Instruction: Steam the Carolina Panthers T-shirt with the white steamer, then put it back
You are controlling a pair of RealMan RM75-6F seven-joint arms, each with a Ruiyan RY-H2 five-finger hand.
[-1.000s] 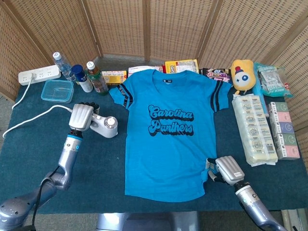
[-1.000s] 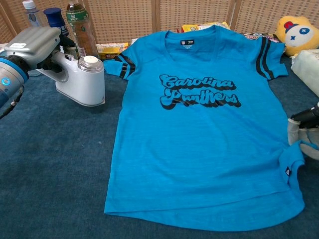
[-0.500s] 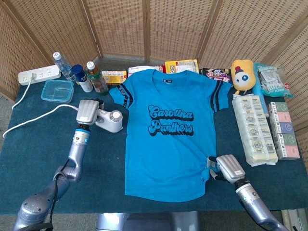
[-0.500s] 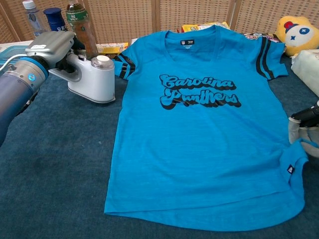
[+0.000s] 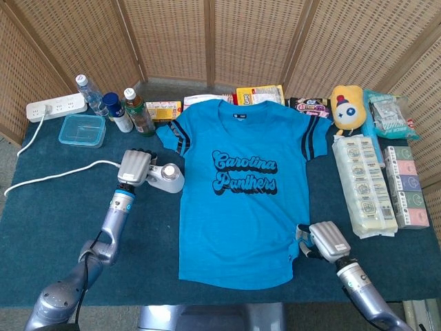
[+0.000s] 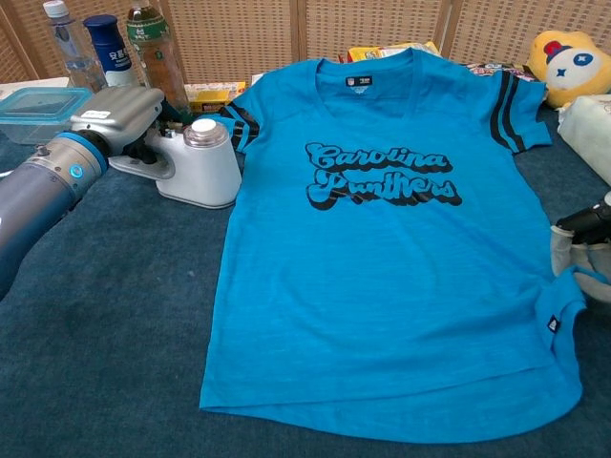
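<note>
Left hand gripping white steamer, T-shirt lettered "Carolina Panthers"

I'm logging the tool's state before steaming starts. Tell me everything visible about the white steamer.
The white steamer is a glossy plastic handheld unit with a round cap on top and a white cord trailing left. It stands on the blue tablecloth beside the T-shirt, near its sleeve. The left hand grips its handle.

Even, bright diffuse light, both views; shadows soft and short. Faint sheen on glossy white plastic steamer body. Chest view: near silver forearm at left edge slightly soft. Otherwise sharp.
</note>
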